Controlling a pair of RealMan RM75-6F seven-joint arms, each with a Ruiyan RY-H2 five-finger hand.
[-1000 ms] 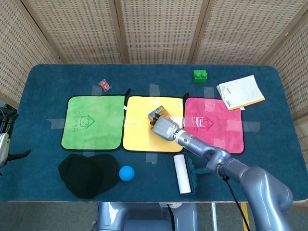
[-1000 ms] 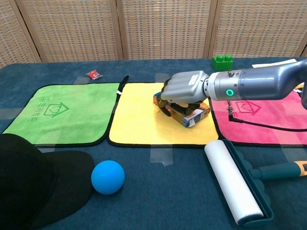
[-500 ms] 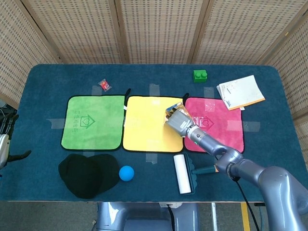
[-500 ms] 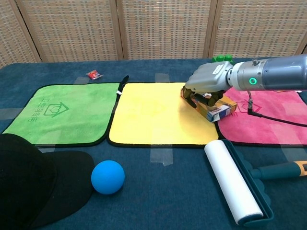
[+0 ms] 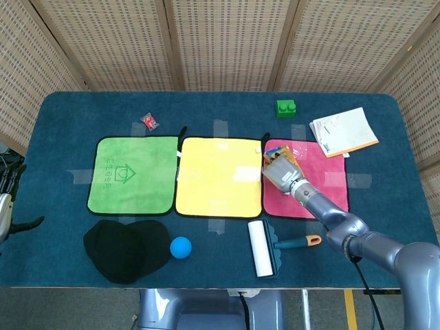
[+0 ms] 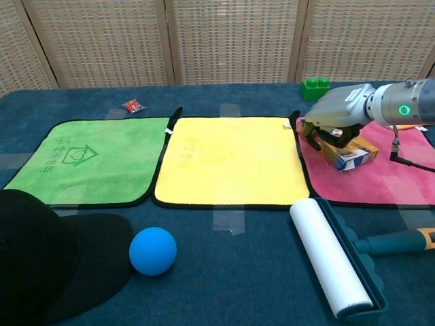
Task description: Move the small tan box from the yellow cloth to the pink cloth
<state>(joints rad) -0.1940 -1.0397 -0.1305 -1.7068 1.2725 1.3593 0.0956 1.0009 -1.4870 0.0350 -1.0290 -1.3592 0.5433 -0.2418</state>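
Note:
My right hand (image 5: 282, 172) (image 6: 338, 113) grips the small tan box (image 5: 274, 157) (image 6: 349, 153) from above. Hand and box are over the left part of the pink cloth (image 5: 325, 188) (image 6: 387, 178). Whether the box touches the cloth I cannot tell. The yellow cloth (image 5: 218, 176) (image 6: 228, 160) lies bare to the left of it. At the far left edge of the head view my left hand (image 5: 5, 205) hangs off the table, only partly shown, holding nothing, its fingers apart.
A lint roller (image 5: 260, 247) (image 6: 330, 262) lies in front of the pink cloth. A blue ball (image 6: 152, 250), a black cap (image 5: 127, 249) and a green cloth (image 5: 133, 173) are to the left. Behind are a green brick (image 5: 286, 108), a notepad (image 5: 344, 130) and a red wrapper (image 5: 150, 122).
My right hand has carried the box to the right, from the middle of the yellow cloth across its edge to over the pink cloth. The left hand has stayed still.

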